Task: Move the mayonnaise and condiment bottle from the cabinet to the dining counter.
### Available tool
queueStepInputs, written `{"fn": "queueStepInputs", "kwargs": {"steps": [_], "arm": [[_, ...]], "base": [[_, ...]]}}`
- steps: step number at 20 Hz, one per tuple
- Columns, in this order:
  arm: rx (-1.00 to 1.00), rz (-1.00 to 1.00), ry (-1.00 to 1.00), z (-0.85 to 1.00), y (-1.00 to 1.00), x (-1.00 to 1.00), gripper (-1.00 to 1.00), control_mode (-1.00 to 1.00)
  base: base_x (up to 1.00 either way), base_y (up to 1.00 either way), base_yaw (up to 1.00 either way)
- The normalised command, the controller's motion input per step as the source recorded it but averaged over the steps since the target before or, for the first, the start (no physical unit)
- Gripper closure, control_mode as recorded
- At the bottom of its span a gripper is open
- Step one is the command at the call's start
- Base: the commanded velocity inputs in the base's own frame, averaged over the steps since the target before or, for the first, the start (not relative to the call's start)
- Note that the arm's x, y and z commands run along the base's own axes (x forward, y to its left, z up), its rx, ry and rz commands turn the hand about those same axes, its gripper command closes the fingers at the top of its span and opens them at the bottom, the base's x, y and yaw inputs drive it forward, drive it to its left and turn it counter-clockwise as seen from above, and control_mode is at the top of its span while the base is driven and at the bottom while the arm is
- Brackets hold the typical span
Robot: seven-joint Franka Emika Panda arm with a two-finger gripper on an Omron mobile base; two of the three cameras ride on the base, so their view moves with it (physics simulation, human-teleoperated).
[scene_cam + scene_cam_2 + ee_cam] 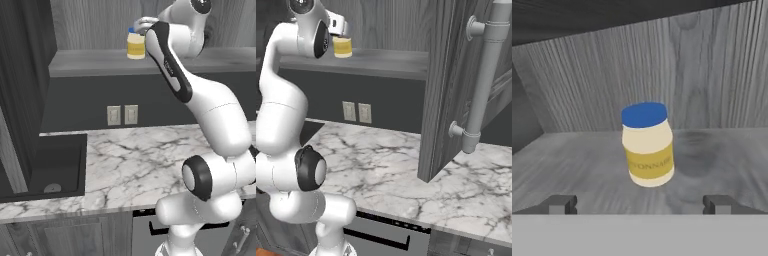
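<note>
The mayonnaise (648, 145) is a short pale yellow jar with a blue lid. It stands upright on the grey inner shelf (567, 165) of the cabinet. My gripper (640, 205) is open in front of the jar, a little short of it, with a fingertip low on each side and nothing between them. From the base, the mayonnaise (135, 45) sits at the shelf's (90, 62) middle, with my hand just above and beside it. On the other side the mayonnaise (342, 47) shows under the gripper (339, 33). The condiment bottle and the dining counter are out of view.
The cabinet door (448, 90) stands open to the right, its long grey handle (483, 75) hanging over the marble worktop (140, 160). A black sink (55, 170) lies at the left. Wall outlets (122, 115) sit under the shelf. A dark tall unit (20, 75) stands at the far left.
</note>
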Motion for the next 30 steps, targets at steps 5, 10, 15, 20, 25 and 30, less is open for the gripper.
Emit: {"fn": "queueStepInputs", "kwargs": {"steps": [5,10,15,20,25,30], "arm": [[-0.06,0.02,0.08,-0.10,0.03,0.17,-1.00,-1.00],[-0.16,0.03,0.00,-0.05,0.01,0.22,-1.00,-1.00],[-0.10,0.01,0.00,-0.06,0.01,0.19,-1.00,-1.00],[-0.01,0.00,0.00,-0.02,0.07,0.33,-1.00,-1.00],[0.00,0.00,0.00,-0.04,0.08,0.31,-1.00,-1.00],[0.02,0.00,0.00,-0.03,0.03,0.29,-1.00,-1.00]], "base": [[0.00,0.00,0.00],[0.00,0.00,0.00],[0.00,0.00,0.00],[0.00,0.00,0.00],[0.00,0.00,0.00],[0.00,0.00,0.00]]}}
